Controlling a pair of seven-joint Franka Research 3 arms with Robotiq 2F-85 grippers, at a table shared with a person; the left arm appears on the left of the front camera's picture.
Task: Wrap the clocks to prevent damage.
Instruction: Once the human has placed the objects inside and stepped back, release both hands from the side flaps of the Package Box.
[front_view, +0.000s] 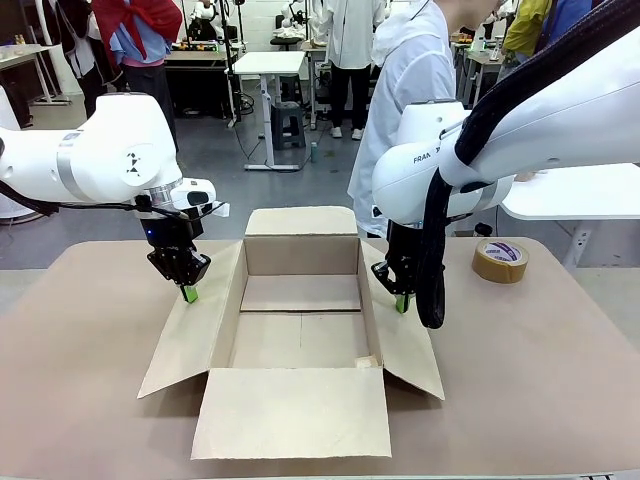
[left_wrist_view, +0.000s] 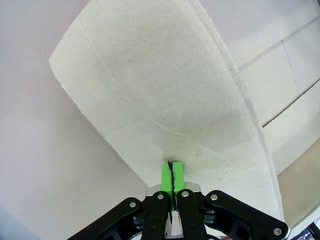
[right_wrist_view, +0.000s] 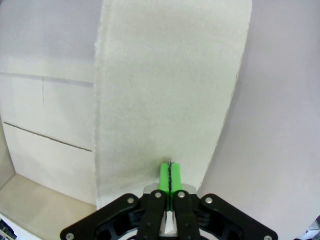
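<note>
An open brown cardboard box (front_view: 300, 258) stands mid-table with its flaps spread outward. My left gripper (front_view: 190, 293) is shut, its green tips resting on the left flap (front_view: 195, 335). In the left wrist view the shut gripper (left_wrist_view: 171, 167) touches that flap (left_wrist_view: 160, 90). My right gripper (front_view: 402, 302) is shut too, tips against the right flap (front_view: 408, 350). The right wrist view has this gripper (right_wrist_view: 170, 170) closed on itself at the flap (right_wrist_view: 170, 75). The box's inside looks bare. The bubble-wrapped clocks are out of view.
A roll of brown tape (front_view: 500, 260) lies on the table at the far right. The box's front flap (front_view: 290, 410) lies flat toward the near edge. A person in a white coat (front_view: 410, 90) stands behind the box.
</note>
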